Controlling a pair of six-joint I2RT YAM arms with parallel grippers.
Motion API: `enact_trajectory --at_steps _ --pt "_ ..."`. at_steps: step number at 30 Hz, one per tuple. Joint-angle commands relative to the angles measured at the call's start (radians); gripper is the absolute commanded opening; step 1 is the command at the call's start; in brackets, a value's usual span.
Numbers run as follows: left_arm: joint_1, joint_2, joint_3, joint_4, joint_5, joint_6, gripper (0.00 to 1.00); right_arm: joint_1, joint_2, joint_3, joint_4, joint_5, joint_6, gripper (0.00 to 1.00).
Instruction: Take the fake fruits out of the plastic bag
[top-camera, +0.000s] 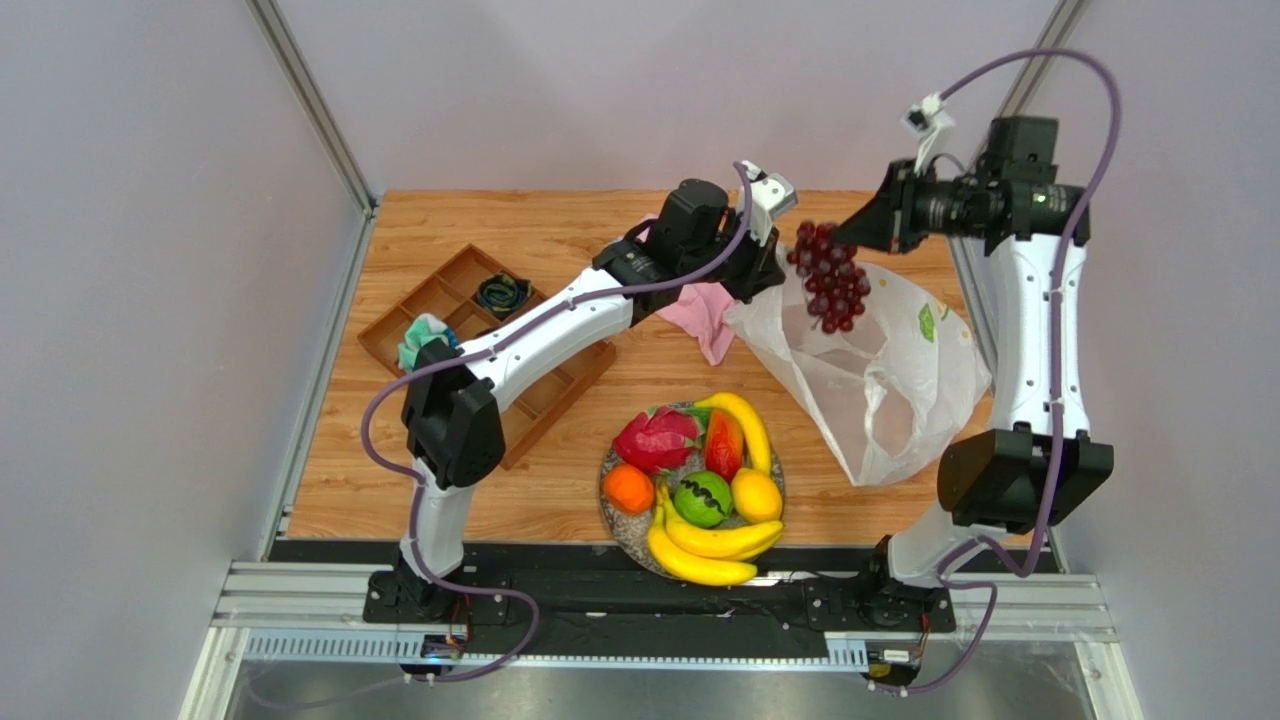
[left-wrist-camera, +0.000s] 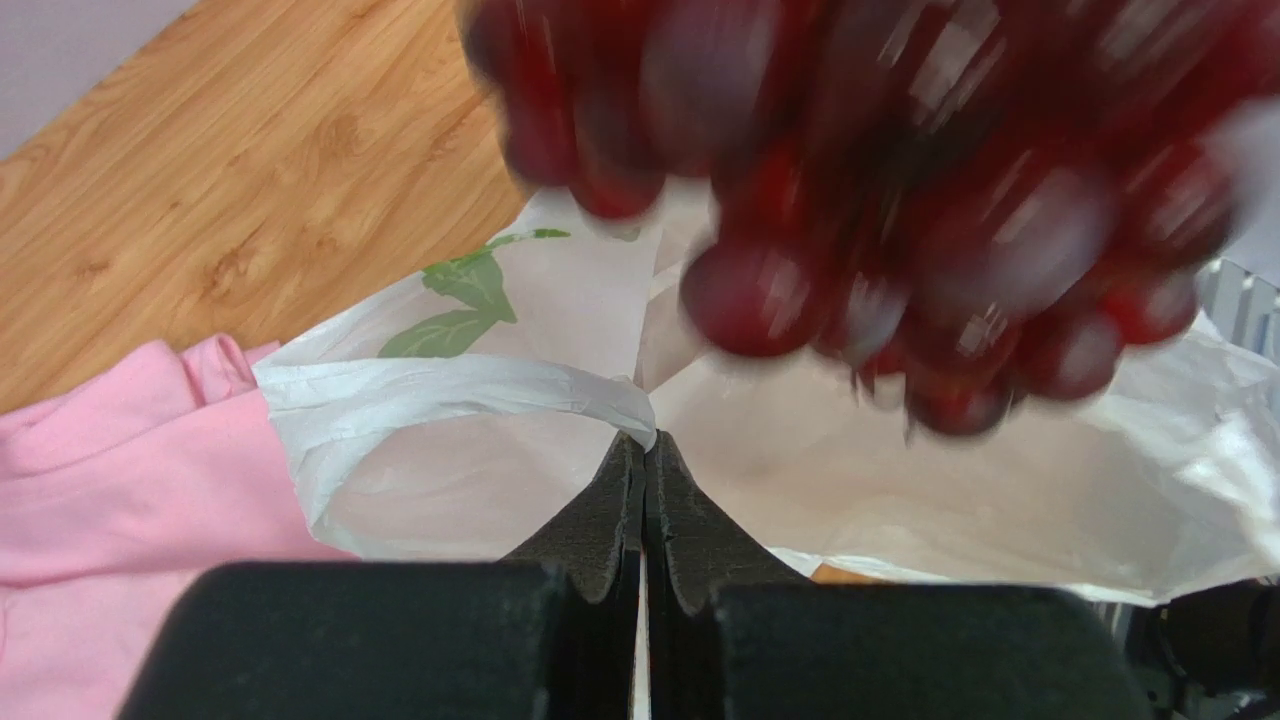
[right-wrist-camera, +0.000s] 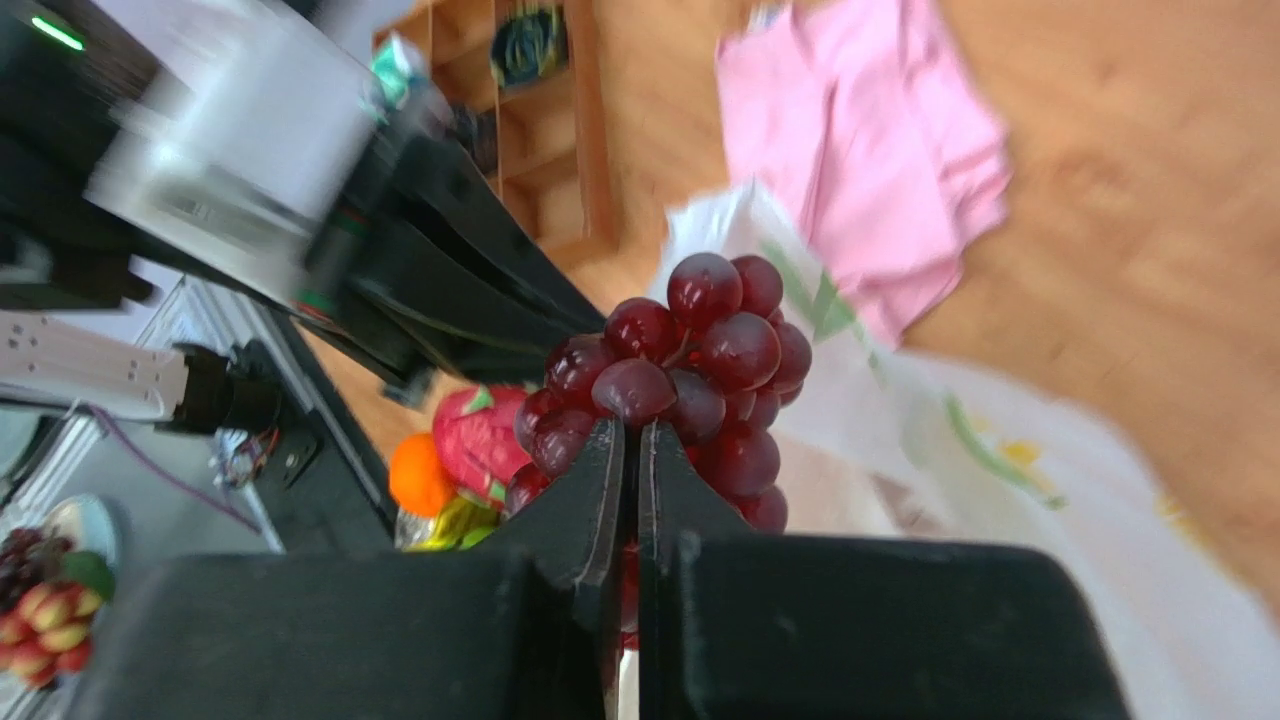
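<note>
Grapes (top-camera: 828, 278), one bunch, upper right, clenched in the right pincer (right-wrist-camera: 631, 443); left pincer (left-wrist-camera: 646, 453) grips one plastic bag (top-camera: 887, 375).

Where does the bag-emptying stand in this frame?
Done: dragon fruit, orange, lemon, bananas and green fruit lie on the plate. In hand: right gripper holds the grapes over the plastic bag, left gripper pinching its edge. Left: set the grapes down; whether the bag hides more cannot be seen.

At right, grapes (top-camera: 830, 278) over the bag (top-camera: 887, 393); cloth (top-camera: 699, 318) just left; plate (top-camera: 609, 519) of fruits (top-camera: 706, 495) in front.
</note>
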Motion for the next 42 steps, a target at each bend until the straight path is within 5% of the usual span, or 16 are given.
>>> enact_trajectory --at_steps 1,10,20,22,23,26,34,42 --pt "0.011 0.018 0.018 0.018 -0.063 -0.013 0.00 -0.041 0.021 0.257 0.007 -0.111 0.097 0.00" --pt "0.070 0.095 0.241 0.072 -0.137 0.098 0.00 -0.052 -0.075 0.248 0.072 0.074 0.128 0.00" --pt "0.101 0.058 0.276 0.078 -0.247 0.196 0.00 -0.052 -0.107 0.173 0.127 -0.015 0.145 0.00" --pt "0.103 0.038 0.243 0.061 -0.264 0.184 0.26 -0.052 -0.112 0.161 0.136 -0.033 0.156 0.00" --pt "0.104 0.027 0.209 0.049 -0.272 0.178 0.57 -0.051 -0.115 0.155 0.136 -0.039 0.156 0.00" --pt "0.107 -0.029 0.151 0.031 -0.296 0.164 0.98 -0.047 -0.130 0.095 0.116 -0.044 0.147 0.00" --pt "0.114 -0.201 0.052 -0.061 -0.258 0.258 0.98 0.061 -0.201 -0.064 -0.025 0.023 -0.068 0.00" --pt "0.127 -0.350 -0.149 -0.094 -0.293 0.328 0.98 0.391 -0.301 -0.265 -0.071 0.200 -0.231 0.00"
